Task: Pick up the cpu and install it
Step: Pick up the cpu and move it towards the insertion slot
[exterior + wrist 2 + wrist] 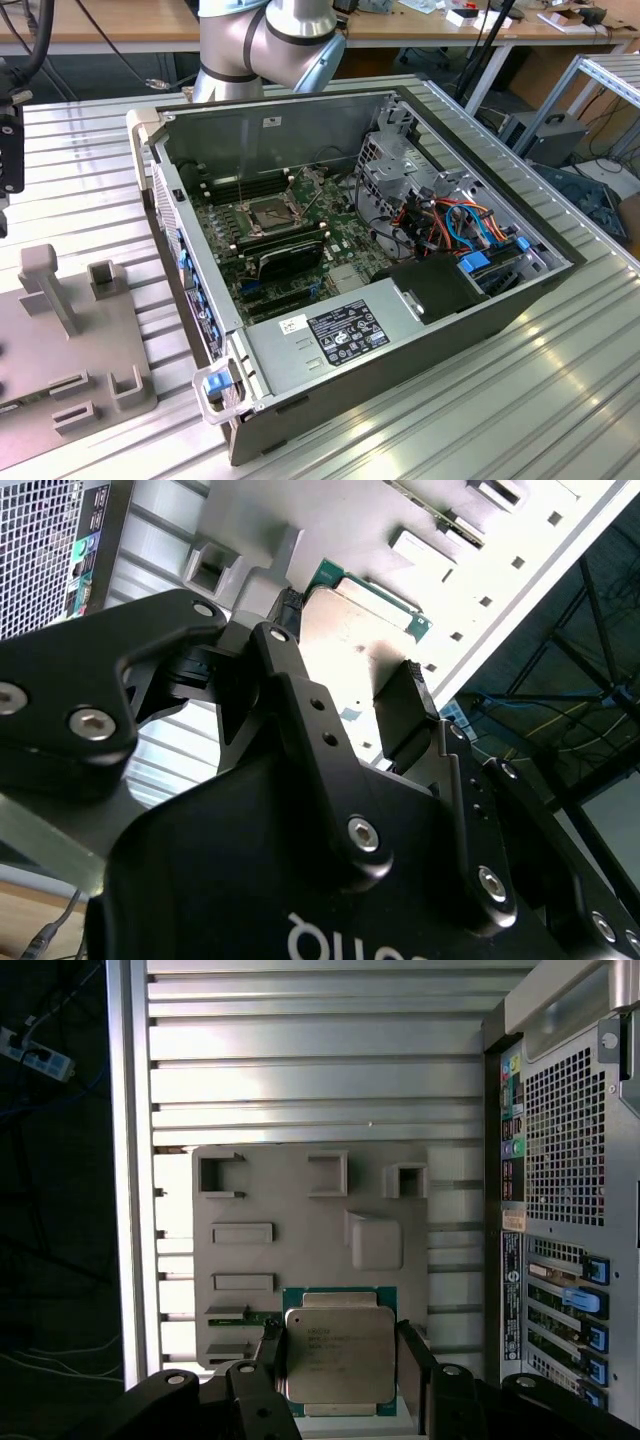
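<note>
1. Gripper (352,640) fingers pinch the cpu (340,1355) by two opposite edges, metal lid facing up, likely to spare its underside.
2. Cpu sits over the grey tray (300,1210), beside the open computer case (400,250), whose socket (272,213) shows a dark centre.
3. Lines of print mark the lid; left unread.

The case (250,135) lies open on top, a clear drop to the socket (272,213) hemmed by the drive cage (395,165) and power-supply box (340,330), while the tray's (110,335) upright posts (50,285) rise below the claw (340,1340) by the surface's (560,400) edge at the exterior view's left.
</note>
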### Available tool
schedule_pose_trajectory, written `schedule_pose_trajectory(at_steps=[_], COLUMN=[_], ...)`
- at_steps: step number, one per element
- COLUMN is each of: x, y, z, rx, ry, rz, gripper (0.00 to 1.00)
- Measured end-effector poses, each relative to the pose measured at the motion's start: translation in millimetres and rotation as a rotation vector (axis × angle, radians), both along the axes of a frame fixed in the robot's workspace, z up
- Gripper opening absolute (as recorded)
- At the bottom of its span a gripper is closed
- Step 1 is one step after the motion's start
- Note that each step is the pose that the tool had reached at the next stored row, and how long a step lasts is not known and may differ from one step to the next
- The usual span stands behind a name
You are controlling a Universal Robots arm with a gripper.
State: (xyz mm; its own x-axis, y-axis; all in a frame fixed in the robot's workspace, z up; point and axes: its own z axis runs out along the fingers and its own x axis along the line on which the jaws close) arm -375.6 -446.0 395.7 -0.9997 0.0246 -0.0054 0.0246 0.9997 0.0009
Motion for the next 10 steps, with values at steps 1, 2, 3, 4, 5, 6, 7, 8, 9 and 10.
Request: schedule_pose_trajectory(at_steps=[1,2,3,4,5,6,7,8,9,10], x=[0.4,0.9,2.7,3.5,4.4,5.7,6.6,7.7,8.8,9.6], y=[0.0,0.0,0.0,0.0,0.0,0.0,0.0,0.0,0.0,0.0], z=[0.0,0.0,-0.1,0.0,0.0,-0.1,-0.1,0.0,0.0,0.0], rx=[0.0,0.0,0.0,0.0,0.0,0.0,0.0,0.0,0.0,-0.0001], ry=[0.0001,0.0,0.0,0.0,0.0,-0.0001,-0.0001,0.0,0.0,0.0001], rz=[0.0,0.0,0.0,0.0,0.0,0.0,0.0,0.0,0.0,0.0], gripper=[0.54,0.54,0.54,0.54,0.54,0.54,0.54,0.54,0.54,0.54])
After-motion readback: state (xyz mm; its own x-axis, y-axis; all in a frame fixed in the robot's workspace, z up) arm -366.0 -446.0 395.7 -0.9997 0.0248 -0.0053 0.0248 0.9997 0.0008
